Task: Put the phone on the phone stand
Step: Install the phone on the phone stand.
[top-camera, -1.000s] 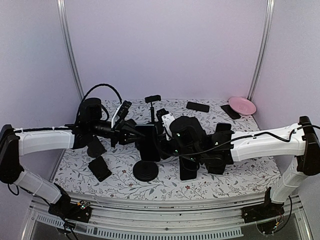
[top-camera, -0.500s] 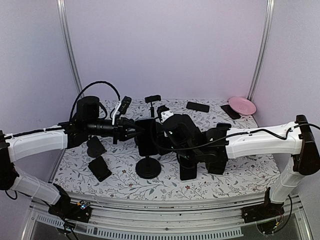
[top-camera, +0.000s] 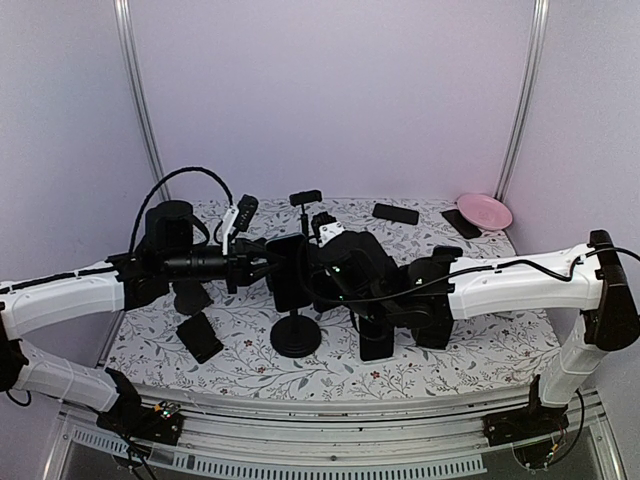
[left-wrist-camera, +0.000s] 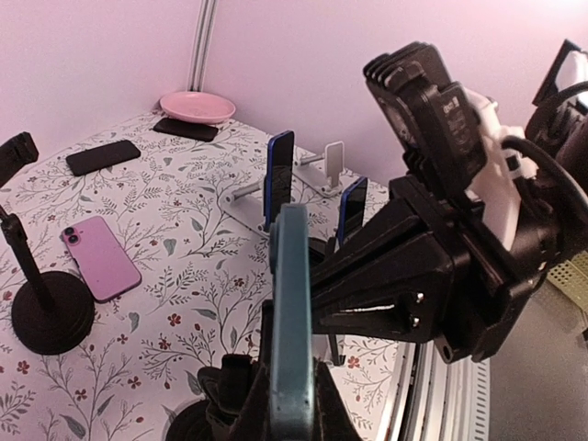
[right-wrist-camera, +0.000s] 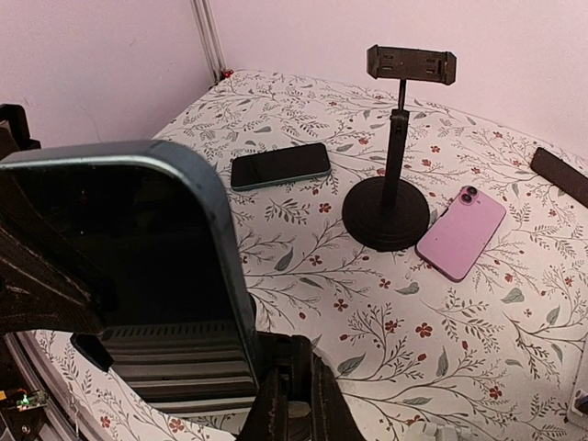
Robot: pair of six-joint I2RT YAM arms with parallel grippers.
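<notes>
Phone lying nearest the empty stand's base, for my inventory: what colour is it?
The phone is pink, clearest in the right wrist view.

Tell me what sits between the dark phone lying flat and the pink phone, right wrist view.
The round base of the empty phone stand stands between them, with the dark phone on its left and the pink phone on its right. The right wrist view shows it.

Both arms stretch out low and nearly level, meeting mid-scene: the left arm (top-camera: 70,290) from the left, the right arm (top-camera: 520,285) from the right. The left gripper (top-camera: 268,266) pinches the phone (left-wrist-camera: 290,303) upright, and the right gripper (left-wrist-camera: 320,292) pinches it too.
</notes>
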